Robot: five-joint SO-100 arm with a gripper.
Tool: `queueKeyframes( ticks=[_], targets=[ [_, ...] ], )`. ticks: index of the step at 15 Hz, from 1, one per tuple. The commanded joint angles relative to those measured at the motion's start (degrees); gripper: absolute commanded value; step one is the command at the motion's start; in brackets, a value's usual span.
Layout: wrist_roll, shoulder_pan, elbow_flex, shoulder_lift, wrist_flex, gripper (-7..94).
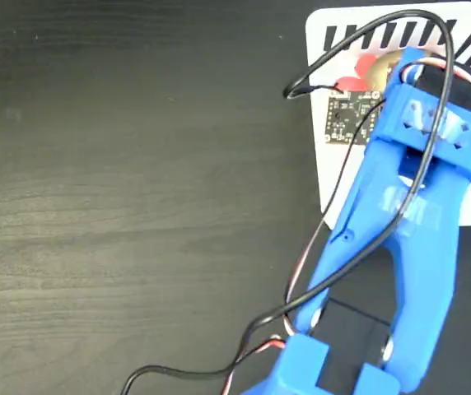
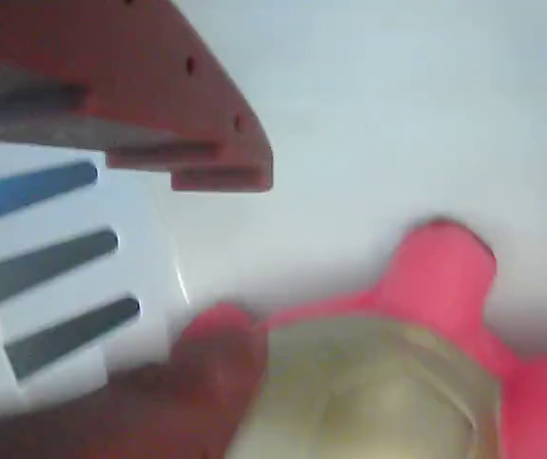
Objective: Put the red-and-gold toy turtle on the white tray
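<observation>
The red-and-gold toy turtle (image 1: 374, 69) lies on the white tray (image 1: 328, 169) near its striped top edge, mostly covered by the blue arm's wrist in the fixed view. In the wrist view the turtle (image 2: 388, 382) rests on the tray's bare white surface (image 2: 398, 96), gold shell up, with one coral-red part pointing up the picture. My gripper (image 2: 240, 253) is open. One reddish finger (image 2: 178, 115) sits upper left, far from the toy. The other finger (image 2: 187, 392) lies low, against the shell's left side. Nothing is between them.
The blue arm (image 1: 400, 247) reaches from the bottom edge up to the tray, with a black cable (image 1: 301, 280) looping beside it and a small circuit board (image 1: 347, 115) at the wrist. Dark wood tabletop (image 1: 137, 197) fills the left. Black stripes (image 2: 54, 258) mark the tray's edge.
</observation>
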Motion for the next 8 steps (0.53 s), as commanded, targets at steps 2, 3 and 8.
queueKeyframes(
  ticks=[2, 3, 8],
  targets=[
    [8.3, -1.7, -1.9, 8.8, -4.2, 0],
    [13.1, -3.1, -2.5, 11.8, -6.2, 0],
    [28.7, -15.5, 8.1, 32.3, -25.4, 0]
  ],
)
